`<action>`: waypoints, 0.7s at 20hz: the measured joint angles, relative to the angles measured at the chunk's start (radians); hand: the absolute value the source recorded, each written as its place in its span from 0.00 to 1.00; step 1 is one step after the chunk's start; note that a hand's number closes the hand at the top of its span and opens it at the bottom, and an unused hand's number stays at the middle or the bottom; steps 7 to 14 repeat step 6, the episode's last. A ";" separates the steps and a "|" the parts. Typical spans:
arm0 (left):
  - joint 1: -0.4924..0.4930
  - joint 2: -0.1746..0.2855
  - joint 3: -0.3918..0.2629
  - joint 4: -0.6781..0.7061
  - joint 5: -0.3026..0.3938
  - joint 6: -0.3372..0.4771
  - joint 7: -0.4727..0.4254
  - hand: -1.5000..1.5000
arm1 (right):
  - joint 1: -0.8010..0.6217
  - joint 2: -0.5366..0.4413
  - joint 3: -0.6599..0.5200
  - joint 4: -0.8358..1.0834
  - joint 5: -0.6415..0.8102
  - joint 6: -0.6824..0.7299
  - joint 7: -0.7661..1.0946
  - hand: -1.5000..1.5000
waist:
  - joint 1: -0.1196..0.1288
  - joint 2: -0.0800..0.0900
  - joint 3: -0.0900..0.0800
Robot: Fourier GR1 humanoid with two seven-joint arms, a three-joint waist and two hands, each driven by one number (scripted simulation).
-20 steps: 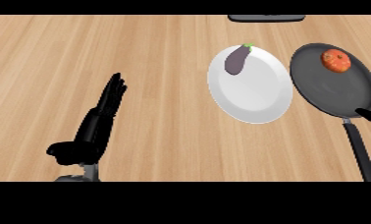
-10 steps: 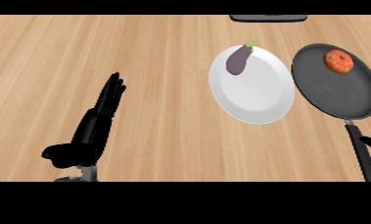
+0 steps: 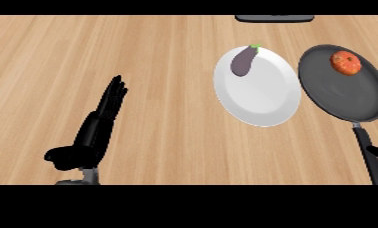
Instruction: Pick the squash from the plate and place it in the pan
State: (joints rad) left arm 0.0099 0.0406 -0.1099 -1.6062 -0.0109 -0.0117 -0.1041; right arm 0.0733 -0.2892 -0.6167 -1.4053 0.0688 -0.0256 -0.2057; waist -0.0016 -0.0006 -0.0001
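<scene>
Purple vegetable (image 3: 243, 62) laid at the far edge of the plate (image 3: 262, 104).
Left hand (image 3: 92, 132) held near left, fingers straight, pressed together; squash (image 3: 345, 62) seen in the pan (image 3: 339, 97).

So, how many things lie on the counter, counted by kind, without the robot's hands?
Plates: 1, the white plate
Pans: 1, the dark pan
Vegetables: 2, the purple vegetable on the plate and the red vegetable in the pan
Unclear dark object at the far edge: 1
Total: 5

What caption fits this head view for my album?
Purple eggplant on a round white plate, beside a dark frying pan holding a red-orange squash; black left hand rests open.
</scene>
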 measured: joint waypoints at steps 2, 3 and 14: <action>-0.025 -0.012 -0.005 0.020 -0.007 0.018 0.006 0.50 | 0.001 0.002 0.010 -0.009 0.015 -0.016 0.001 0.00 | 0.000 0.000 0.000; -0.039 -0.014 -0.002 0.027 -0.009 0.019 0.014 0.50 | -0.002 -0.006 0.009 0.000 0.018 -0.017 -0.005 0.00 | 0.000 0.000 0.000; -0.015 -0.011 -0.004 0.012 -0.009 0.009 0.004 0.50 | 0.008 -0.007 0.012 0.009 0.044 -0.042 -0.030 0.00 | 0.001 0.000 0.000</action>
